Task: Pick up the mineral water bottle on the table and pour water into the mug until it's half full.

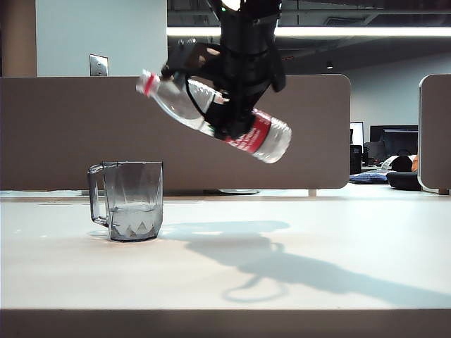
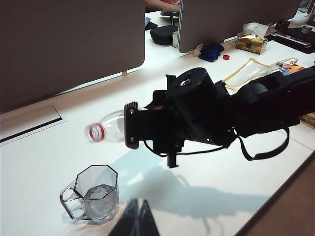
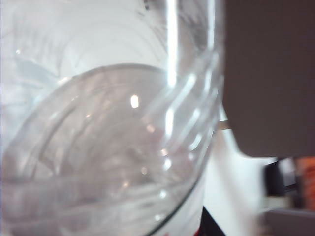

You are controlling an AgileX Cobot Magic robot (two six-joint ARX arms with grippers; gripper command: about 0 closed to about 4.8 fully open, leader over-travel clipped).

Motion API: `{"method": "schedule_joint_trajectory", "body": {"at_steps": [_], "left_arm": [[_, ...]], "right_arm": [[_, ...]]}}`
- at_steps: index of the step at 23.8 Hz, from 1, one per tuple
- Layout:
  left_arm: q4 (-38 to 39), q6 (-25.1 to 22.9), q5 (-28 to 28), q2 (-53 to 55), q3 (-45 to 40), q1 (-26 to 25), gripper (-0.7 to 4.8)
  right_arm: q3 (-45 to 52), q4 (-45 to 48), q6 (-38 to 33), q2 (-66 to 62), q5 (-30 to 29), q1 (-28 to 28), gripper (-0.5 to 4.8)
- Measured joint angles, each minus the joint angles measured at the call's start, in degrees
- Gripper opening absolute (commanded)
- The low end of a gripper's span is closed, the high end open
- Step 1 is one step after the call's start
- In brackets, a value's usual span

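Water (image 1: 134, 217) already sits in the lower part of the mug (image 1: 127, 201), which stands near the desk's (image 1: 352, 260) front. To my eye it is roughly half full, so tilting back looks wiser than pouring more. Above, the right pincer (image 2: 129, 125) is clamped around the mineral water bottle (image 1: 271, 137), neck raised over the mug. The left pincer (image 2: 139, 220) hangs high above the desk, fingertips nearly together, holding nothing.
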State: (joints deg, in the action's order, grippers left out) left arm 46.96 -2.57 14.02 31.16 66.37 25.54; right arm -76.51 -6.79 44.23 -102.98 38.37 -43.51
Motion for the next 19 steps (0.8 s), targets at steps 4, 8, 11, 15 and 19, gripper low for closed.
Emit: {"method": "schedule_joint_trajectory", "body": {"at_steps": [4, 8, 11, 15, 19], "left_arm": [[0.00, -0.22, -1.16, 0.00, 0.00, 0.00, -0.05], [0.02, -0.39, -1.20, 0.02, 0.00, 0.00, -0.05], [0.85, -0.39, -1.18, 0.02, 0.00, 0.00, -0.05], [2.08, -0.39, -1.18, 0.02, 0.00, 0.00, -0.05], [2.58, -0.42, -1.20, 0.02, 0.00, 0.00, -0.05]], "right_arm": [[0.00, 0.00, -16.76, 0.00, -1.66, -0.26, 2.70], [0.00, 0.02, -32.48, 0.02, -3.23, 0.17, 2.69], [0.02, 0.00, -42.84, 0.02, -4.70, 0.92, 2.59], [0.04, -0.04, -46.71, 0.07, -5.51, 1.53, 2.32], [0.76, -0.04, -47.23, 0.46, -5.90, 1.97, 2.33]]}}
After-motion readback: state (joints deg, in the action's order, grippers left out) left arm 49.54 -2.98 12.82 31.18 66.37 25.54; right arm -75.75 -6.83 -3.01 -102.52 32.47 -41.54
